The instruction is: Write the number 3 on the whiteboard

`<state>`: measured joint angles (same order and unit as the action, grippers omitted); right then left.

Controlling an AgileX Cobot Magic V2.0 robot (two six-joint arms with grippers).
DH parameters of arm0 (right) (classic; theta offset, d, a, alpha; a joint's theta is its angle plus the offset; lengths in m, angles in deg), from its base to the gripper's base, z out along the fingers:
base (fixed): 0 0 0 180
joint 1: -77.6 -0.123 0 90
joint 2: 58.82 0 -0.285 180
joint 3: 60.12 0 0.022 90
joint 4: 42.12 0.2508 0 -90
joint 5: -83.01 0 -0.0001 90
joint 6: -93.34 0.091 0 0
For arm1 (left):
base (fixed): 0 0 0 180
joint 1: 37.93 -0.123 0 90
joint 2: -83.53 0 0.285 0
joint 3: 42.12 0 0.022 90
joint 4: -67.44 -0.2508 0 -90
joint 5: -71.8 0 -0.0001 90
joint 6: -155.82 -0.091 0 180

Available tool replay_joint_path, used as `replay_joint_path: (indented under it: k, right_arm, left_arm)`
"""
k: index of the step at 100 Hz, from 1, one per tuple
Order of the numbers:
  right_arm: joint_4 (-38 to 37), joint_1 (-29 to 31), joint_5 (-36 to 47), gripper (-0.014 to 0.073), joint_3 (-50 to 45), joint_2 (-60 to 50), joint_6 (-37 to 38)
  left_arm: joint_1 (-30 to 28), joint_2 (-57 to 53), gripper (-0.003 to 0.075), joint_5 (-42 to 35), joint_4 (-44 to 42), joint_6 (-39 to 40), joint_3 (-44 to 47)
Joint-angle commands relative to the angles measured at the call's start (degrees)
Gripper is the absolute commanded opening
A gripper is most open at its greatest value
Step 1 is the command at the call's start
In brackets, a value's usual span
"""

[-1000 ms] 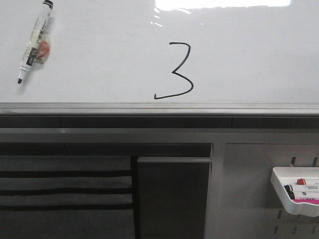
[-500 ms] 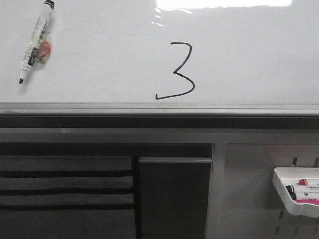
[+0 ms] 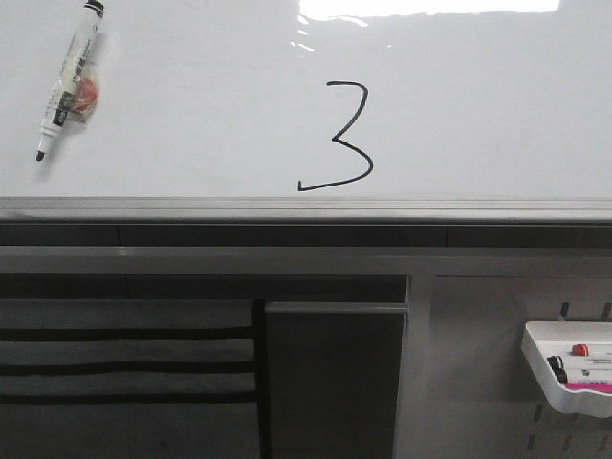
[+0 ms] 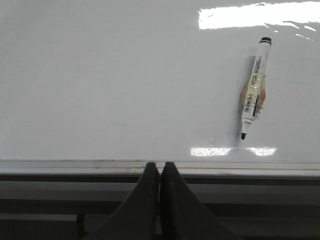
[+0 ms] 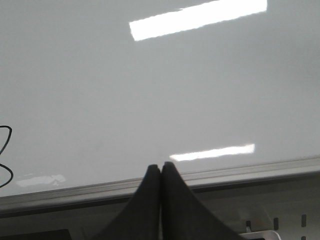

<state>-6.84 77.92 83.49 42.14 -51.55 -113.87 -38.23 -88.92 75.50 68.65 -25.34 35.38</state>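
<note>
Item: whiteboard (image 3: 172, 115), large glossy white surface with glare along the top, grey lower rail (image 3: 306, 208) beneath it

Item: number 3 (image 3: 337, 136), thin black angular stroke with a long flat bottom tail, drawn on the whiteboard a little right of centre, its tail ending just above the rail; part of the curve also shows at the edge of the right wrist view (image 5: 5, 156)

Item: marker (image 3: 67, 78), white barrel, uncapped, black tip pointing down, stuck tilted to the board at upper left with an orange-and-yellow holder on its barrel; well apart from the figure, held by neither arm

Item: left gripper (image 4: 160, 172), fingers pressed together with nothing between them, off the board, below the rail and away from the marker

Item: right gripper (image 5: 160, 172), likewise closed on nothing, off the board, near the rail to the right of the figure

Item: white tray (image 3: 545, 378) on the grey pegboard at lower right, holding spare markers

Step in hand (judgement): the writing looks complete; the figure reads as a 3, the pen is parked, both arms stand clear

Next move (judgement): little seems required beyond settling the arms at rest, keeping them off the wet ink so the stroke is not smeared
</note>
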Motion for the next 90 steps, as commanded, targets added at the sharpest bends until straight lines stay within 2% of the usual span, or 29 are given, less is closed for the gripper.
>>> replay_joint_path:
  k: [1, 29, 32, 33, 36, 39, 44, 90]
  right_arm:
    - [-0.85, -0.13, 4.16, -0.0069, -1.55, -0.86, -0.66]
    - [-1.11, -0.13, 4.90, -0.0069, -1.55, -0.86, -0.44]
    - [-4.11, -0.13, 4.44, -0.0069, -1.55, -0.86, 1.72]
    - [-7.13, -0.13, 4.33, -0.0069, -1.55, -0.86, 2.78]
    - [-15.71, -0.13, 4.31, -0.0069, -1.55, -0.86, 11.58]
    - [-28.11, -0.13, 5.04, -0.0069, -1.55, -0.86, 20.50]
    - [-38.86, -0.13, 6.65, -0.0069, -1.55, -0.86, 31.53]
    - [-37.32, -0.13, 7.90, -0.0069, -1.55, -0.86, 33.08]
  left_arm:
    - [0.52, -1.46, -0.0020, -4.23, 0.48, -0.01, 0.48]
    - [0.52, -1.46, -0.0020, -4.23, 0.48, -0.01, 0.48]
    - [0.52, -1.46, -0.0020, -4.23, 0.48, -0.01, 0.48]
    - [0.52, -1.46, -0.0020, -4.23, 0.48, -0.01, 0.48]
    - [0.52, -1.46, -0.0020, -4.23, 0.48, -0.01, 0.48]
    - [0.52, -1.46, -0.0020, -4.23, 0.48, -0.01, 0.48]
    - [0.52, -1.46, -0.0020, -4.23, 0.48, -0.01, 0.48]
    - [0.52, -1.46, -0.0020, -4.23, 0.48, -0.01, 0.48]
